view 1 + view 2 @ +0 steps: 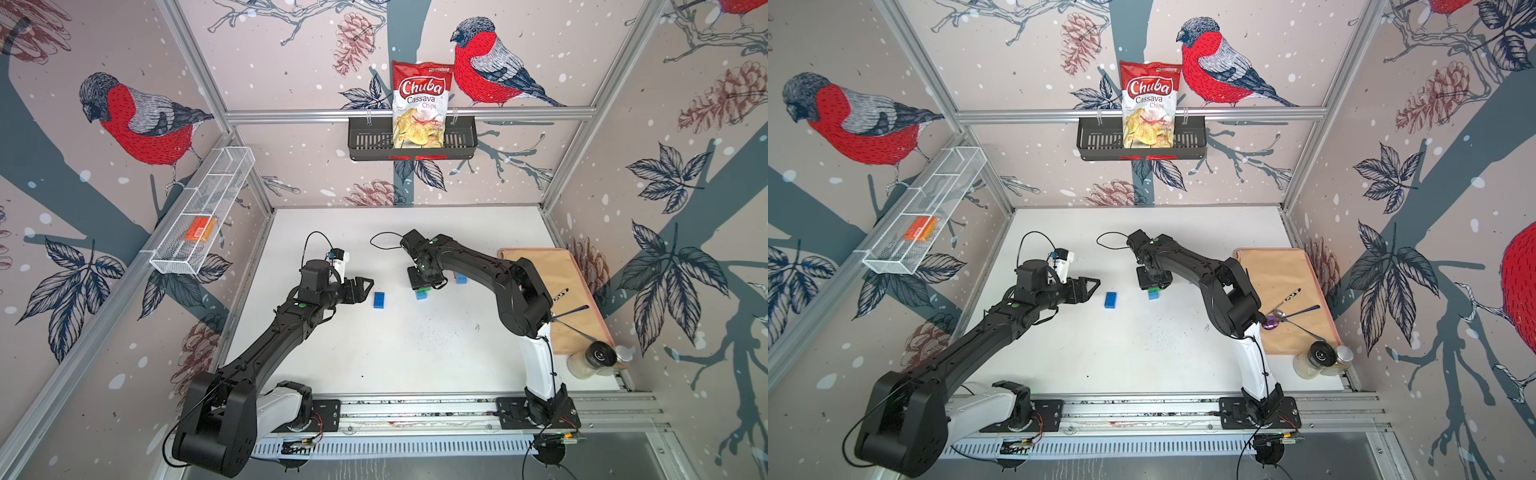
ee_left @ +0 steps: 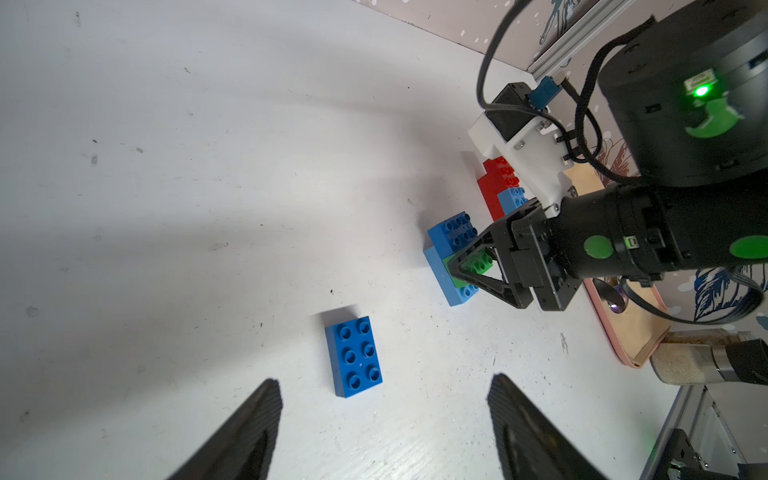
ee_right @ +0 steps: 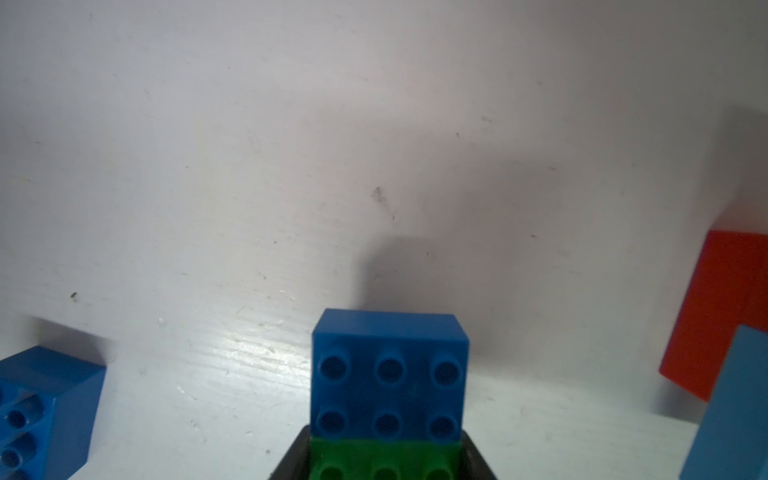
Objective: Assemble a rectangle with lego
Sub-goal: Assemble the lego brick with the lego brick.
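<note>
Green brick [image 3: 386, 461] is pinched in the right gripper [image 2: 457, 271], pressed onto the stack [image 2: 451, 289] (it should let go next), while the open left gripper [image 2: 386, 386] sits just left of a loose blue brick [image 2: 353, 357].

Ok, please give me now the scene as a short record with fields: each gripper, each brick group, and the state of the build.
left gripper: open, empty, pointing toward the loose blue brick
right gripper: shut on the green brick
green brick: on the light blue base brick, against the dark blue brick
loose blue brick: flat on the table, studs up, apart from the stack
red bricks: beyond the stack, partly hidden, a small light blue brick beside them
rectangle: not yet complete
</note>
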